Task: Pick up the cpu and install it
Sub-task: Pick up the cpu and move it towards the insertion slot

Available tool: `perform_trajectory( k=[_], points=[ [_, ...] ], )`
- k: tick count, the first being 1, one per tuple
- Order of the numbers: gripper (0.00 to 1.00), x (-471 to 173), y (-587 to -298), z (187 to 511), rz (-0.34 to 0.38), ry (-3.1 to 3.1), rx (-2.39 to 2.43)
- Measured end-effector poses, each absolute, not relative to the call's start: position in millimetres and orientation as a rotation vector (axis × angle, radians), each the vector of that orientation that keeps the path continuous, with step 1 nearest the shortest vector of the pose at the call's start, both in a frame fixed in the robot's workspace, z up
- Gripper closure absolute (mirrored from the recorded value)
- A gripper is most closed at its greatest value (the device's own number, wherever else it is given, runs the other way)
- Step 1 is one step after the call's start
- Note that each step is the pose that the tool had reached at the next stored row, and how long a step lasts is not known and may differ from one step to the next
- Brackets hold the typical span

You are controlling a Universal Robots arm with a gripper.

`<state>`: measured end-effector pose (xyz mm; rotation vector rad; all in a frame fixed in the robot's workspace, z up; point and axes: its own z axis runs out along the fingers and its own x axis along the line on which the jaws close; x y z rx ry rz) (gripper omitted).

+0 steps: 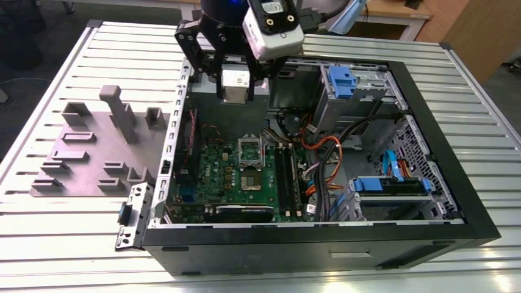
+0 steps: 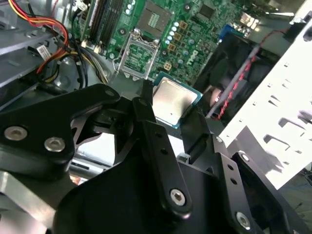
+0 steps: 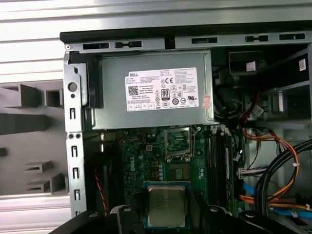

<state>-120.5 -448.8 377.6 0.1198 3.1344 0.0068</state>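
Second wrist view: the gripper (image 2: 174, 106) pinches the cpu (image 2: 176, 97) by two opposite edges between its fingers (image 2: 146, 111), so the chip lies flat between the tips, metal top toward the wrist, while the open socket (image 2: 153, 19) on the green motherboard (image 2: 195, 44) lies well beyond the fingertips.

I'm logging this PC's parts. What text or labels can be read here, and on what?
The white label on the power supply: print and marks too small to read.
The motherboard: white lettering, too small to read.
The cpu, gripped in the hand: no legible marking.
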Motion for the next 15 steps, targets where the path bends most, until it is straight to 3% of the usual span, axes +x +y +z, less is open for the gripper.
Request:
perform_trajectory(
  k=[15],
  points=[
    [0.53,-109,-452,357,0.007,3.136,0.053]
  ],
)
